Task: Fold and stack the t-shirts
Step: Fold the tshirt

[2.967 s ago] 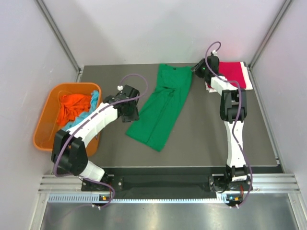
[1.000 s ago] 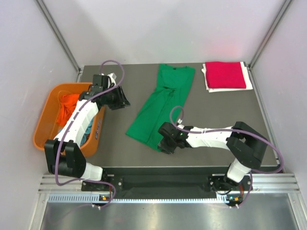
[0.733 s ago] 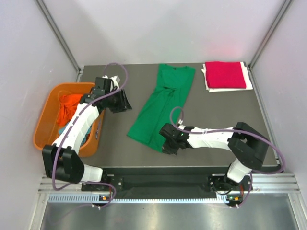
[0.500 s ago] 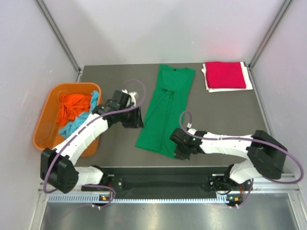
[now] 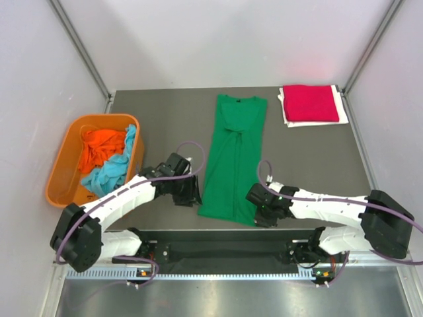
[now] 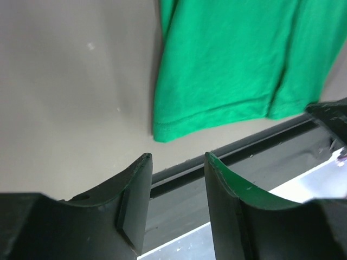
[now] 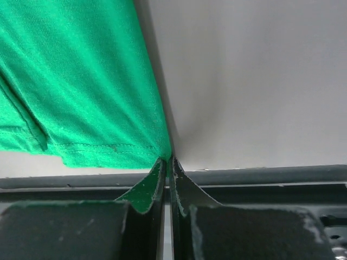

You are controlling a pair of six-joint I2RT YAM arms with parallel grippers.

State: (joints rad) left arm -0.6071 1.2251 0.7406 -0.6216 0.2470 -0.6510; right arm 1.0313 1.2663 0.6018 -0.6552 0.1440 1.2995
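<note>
A bright green t-shirt [image 5: 232,158] lies folded lengthwise in a long strip down the table's middle. My right gripper [image 5: 259,212] is shut on its near right hem corner [image 7: 160,151]. My left gripper [image 5: 190,193] is open and empty just left of the shirt's near left corner [image 6: 162,132]. A folded crimson red t-shirt [image 5: 310,103] lies at the far right on white cloth. Orange [image 5: 100,146] and light blue [image 5: 109,170] t-shirts lie crumpled in the tub.
A rigid orange plastic tub [image 5: 63,165] stands at the table's left edge. The table's near edge and a dark rail [image 5: 225,232] run just below both grippers. Grey walls close in the sides and back.
My right gripper has dragged the green shirt's near end to the right, straightening the strip. My left gripper has moved from farther up the table down to the shirt's near left corner.
</note>
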